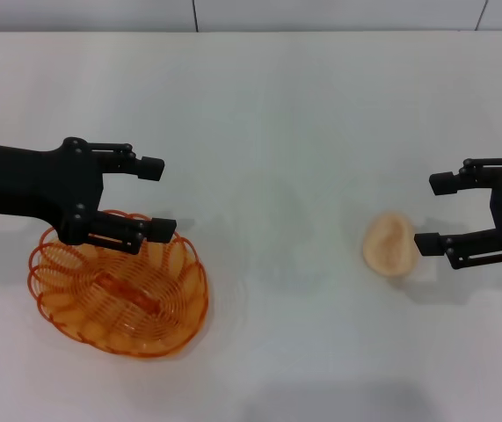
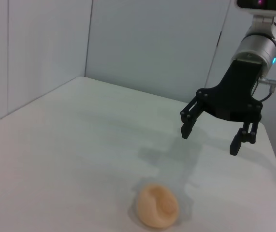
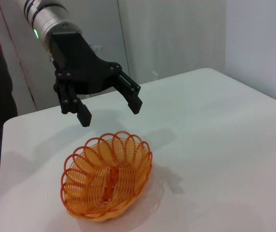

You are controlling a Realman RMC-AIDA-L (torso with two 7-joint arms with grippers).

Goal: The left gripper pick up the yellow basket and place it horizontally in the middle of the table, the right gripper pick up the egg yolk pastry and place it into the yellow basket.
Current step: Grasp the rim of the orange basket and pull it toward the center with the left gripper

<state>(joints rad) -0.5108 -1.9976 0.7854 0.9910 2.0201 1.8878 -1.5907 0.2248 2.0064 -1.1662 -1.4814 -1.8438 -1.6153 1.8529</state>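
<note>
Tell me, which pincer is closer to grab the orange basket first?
The left pincer. It hangs open right over the yellow basket's rim, while the right pincer, also open, is far across the table beside the egg yolk pastry.

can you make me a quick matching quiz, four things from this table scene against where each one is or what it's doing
Things:
1. yellow basket
2. egg yolk pastry
3. left gripper
4. right gripper

States:
A. open, beside the pastry on the robot's right
B. open, above the basket's far rim
C. lies bare on the table, right of centre
D. empty, on the robot's left

Pairs: 1-D, 2-C, 3-B, 4-A
</note>
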